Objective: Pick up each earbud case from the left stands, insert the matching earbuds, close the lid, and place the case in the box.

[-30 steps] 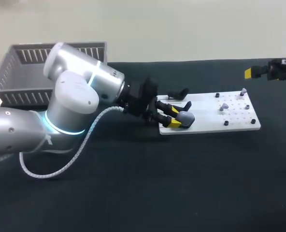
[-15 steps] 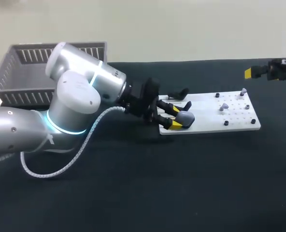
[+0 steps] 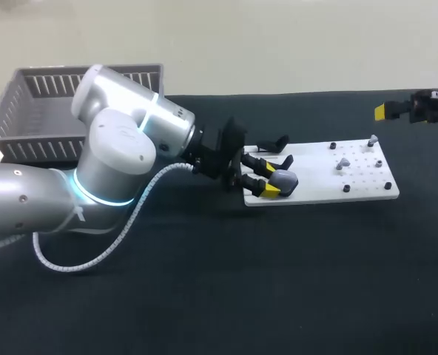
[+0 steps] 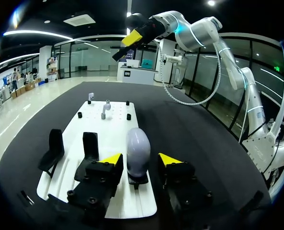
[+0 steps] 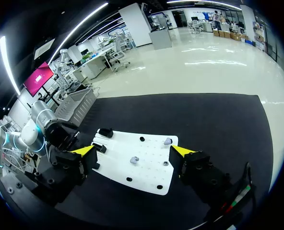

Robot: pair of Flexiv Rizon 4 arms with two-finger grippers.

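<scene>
A grey egg-shaped earbud case [image 3: 284,180] [image 4: 138,149] stands upright on a black stand at the near left end of the white board [image 3: 359,188] [image 4: 114,128]. My left gripper [image 3: 265,180] [image 4: 140,159] is around the case, one yellow tip on each side with a thin gap at both, so it is open. Beside the case are two empty black stands [image 4: 55,148] [image 3: 277,141]. Two grey earbuds [image 3: 342,164] [image 4: 106,108] [image 5: 167,141] sit on pegs at the board's far end. My right gripper [image 3: 396,111] [image 5: 135,151] hangs open, high above the table's back right.
A grey slatted basket [image 3: 56,103] [image 5: 77,103] stands at the back left, behind my left arm [image 3: 123,148]. Small black pegs [image 3: 346,188] dot the right part of the board. Dark tabletop lies in front of the board.
My left wrist has turned slightly while its fingers stay around the case. The case, the board and my right arm have not moved.
</scene>
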